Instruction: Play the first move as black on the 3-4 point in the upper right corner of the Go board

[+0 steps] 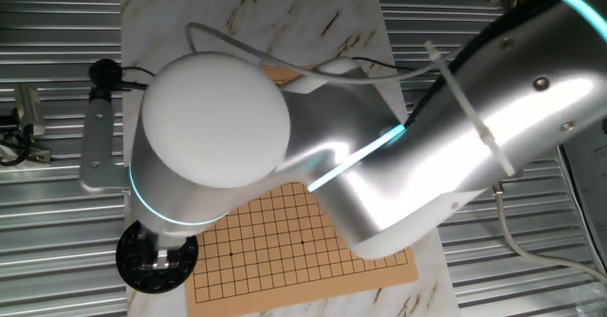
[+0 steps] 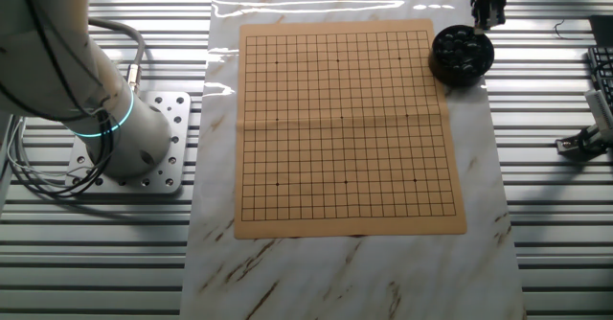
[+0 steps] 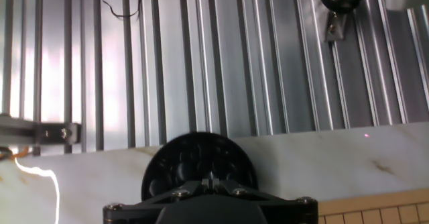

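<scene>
The wooden Go board (image 2: 345, 119) lies on a marble slab with no stone on its grid. A round black bowl (image 2: 436, 63) full of black stones (image 2: 460, 47) stands just off the board's far right corner. My gripper (image 2: 487, 13) hangs right over the bowl's far edge. In the hand view the fingertips (image 3: 210, 181) stand close together over the stones (image 3: 201, 155) in the bowl (image 3: 151, 170); no stone shows between them. The other fixed view shows the bowl (image 1: 128, 260) beside the board (image 1: 285, 251), with my gripper showing over the bowl.
The arm's base (image 2: 124, 138) sits on a perforated plate left of the board. The marble slab (image 2: 345, 272) rests on a ribbed metal table. A keyboard edge (image 2: 603, 71) and a metal clamp (image 2: 584, 140) lie at the right. The arm (image 1: 379, 156) covers much of the board.
</scene>
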Motion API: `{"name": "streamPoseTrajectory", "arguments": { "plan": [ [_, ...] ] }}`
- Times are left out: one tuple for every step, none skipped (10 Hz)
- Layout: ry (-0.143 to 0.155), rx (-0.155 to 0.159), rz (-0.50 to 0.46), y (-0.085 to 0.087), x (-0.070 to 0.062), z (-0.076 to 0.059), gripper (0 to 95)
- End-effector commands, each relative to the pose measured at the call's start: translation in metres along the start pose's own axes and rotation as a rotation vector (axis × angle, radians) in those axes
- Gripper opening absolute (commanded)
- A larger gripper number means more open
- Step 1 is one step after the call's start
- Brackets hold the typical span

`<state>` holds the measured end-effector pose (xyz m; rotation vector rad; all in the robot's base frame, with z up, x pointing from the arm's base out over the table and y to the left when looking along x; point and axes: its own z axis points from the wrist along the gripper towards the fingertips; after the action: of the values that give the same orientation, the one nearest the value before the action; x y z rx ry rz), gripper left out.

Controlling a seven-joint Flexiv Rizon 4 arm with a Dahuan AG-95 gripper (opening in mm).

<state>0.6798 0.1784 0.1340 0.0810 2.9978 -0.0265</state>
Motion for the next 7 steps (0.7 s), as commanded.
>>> {"name": "streamPoseTrajectory", "arguments": {
  "plan": [
    [0.050, 0.005, -0.006, 0.0024, -0.0026, 0.0022, 0.0],
    [0.062, 0.009, -0.014, 0.0026, -0.0025, 0.0023, 0.0],
    [0.068, 0.009, -0.026, 0.0029, -0.0023, 0.0024, 0.0],
    [0.068, 0.009, -0.030, 0.0032, -0.0022, 0.0024, 0.0],
    [0.074, 0.011, -0.033, 0.0036, -0.0020, 0.0025, 0.0],
    [0.075, 0.012, -0.033, 0.0042, -0.0016, 0.0026, 0.0],
    [0.075, 0.012, -0.033, 0.0043, -0.0016, 0.0026, 0.0]
  ]
}}
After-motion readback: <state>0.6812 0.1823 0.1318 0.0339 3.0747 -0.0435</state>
